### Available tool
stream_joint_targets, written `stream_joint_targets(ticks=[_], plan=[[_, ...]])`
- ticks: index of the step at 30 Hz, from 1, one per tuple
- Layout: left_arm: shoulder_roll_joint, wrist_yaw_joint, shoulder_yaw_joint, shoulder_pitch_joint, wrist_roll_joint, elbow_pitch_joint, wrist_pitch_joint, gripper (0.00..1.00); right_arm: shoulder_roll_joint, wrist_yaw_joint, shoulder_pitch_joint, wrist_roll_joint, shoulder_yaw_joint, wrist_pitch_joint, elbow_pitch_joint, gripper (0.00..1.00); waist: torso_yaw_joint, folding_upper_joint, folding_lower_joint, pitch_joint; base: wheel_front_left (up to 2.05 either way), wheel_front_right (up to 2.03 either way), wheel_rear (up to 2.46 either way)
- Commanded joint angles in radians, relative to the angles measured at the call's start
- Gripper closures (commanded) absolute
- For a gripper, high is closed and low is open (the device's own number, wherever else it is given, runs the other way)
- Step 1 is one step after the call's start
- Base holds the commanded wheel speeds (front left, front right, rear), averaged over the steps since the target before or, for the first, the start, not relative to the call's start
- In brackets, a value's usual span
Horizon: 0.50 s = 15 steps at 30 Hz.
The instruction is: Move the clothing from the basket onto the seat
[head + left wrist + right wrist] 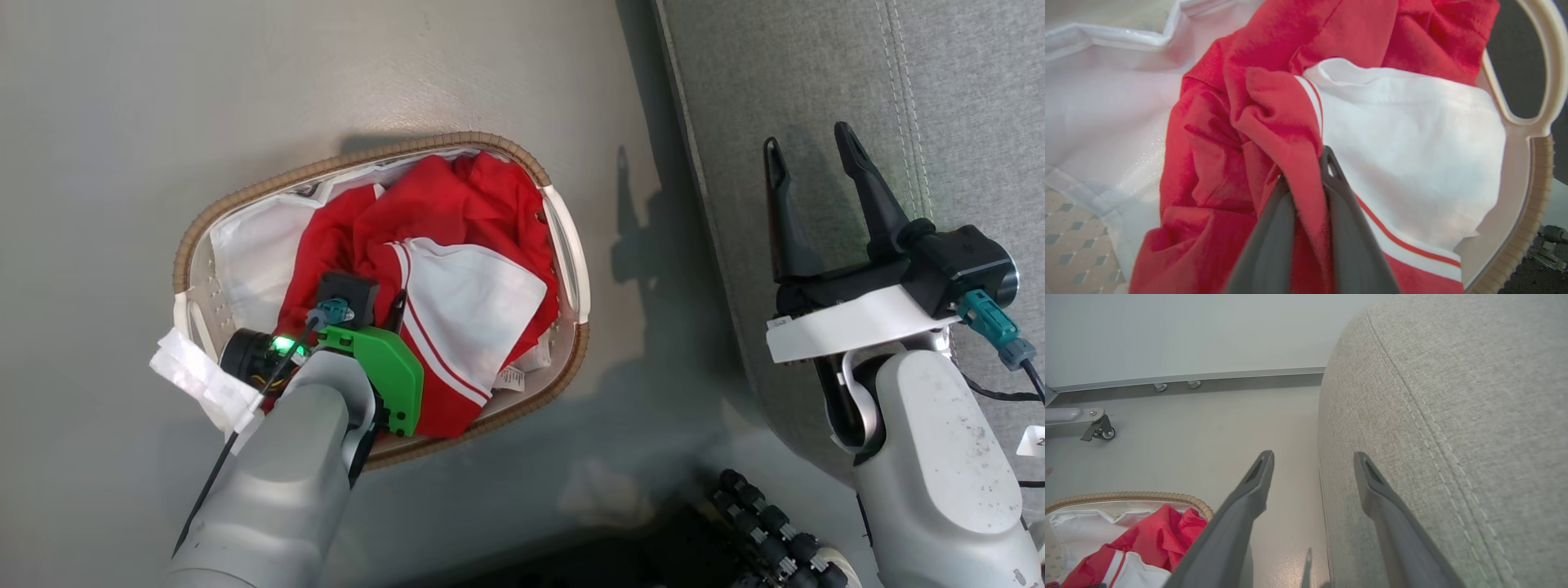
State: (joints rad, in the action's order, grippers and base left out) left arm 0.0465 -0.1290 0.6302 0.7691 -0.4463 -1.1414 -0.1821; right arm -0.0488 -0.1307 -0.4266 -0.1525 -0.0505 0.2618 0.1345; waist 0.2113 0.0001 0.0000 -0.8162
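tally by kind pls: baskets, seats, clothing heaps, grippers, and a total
basket: 1
seat: 1
clothing heap: 1 (red and white; the separate garments cannot be counted)
grippers: 2 (left gripper pinching a red fold, right gripper open by the seat)
total: 5

- Basket (184,245) stands on floor (245,82), left of seat (816,82); a strip of floor lies between them, no contact.
- Clothing (457,204) lies in basket, heaped toward the seat-side end; lining (245,245) bare at the other end.
- Left gripper (1305,167) inside basket, clothing fold between its fingers.
- Right gripper (808,140) over seat's left edge.
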Motion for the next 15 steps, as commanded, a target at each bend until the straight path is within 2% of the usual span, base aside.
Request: stream_joint_targets(ticks=[1, 7, 15], plan=[[0.007, -0.003, 0.01, -0.007, -0.014, 0.003, -0.013, 1.0, -0.003, 0.0, -0.003, -0.005, -0.003, 0.005, 0.004, 0.0, -0.005, -0.0001, 0.0, 0.012, 0.0, 0.0, 0.0], [0.007, -0.003, 0.051, -0.033, -0.034, 0.006, -0.049, 1.0, -0.003, 0.0, 0.023, 0.012, -0.008, 0.005, 0.021, 0.0, -0.021, -0.0001, 0.0, 0.074, 0.0, 0.0, 0.0], [0.015, -0.003, 0.071, -0.071, -0.035, 0.044, -0.084, 1.0, -0.003, 0.0, 0.072, 0.044, 0.004, 0.005, 0.041, 0.0, -0.057, -0.0001, 0.0, 0.21, 0.0, 0.0, 0.0]])
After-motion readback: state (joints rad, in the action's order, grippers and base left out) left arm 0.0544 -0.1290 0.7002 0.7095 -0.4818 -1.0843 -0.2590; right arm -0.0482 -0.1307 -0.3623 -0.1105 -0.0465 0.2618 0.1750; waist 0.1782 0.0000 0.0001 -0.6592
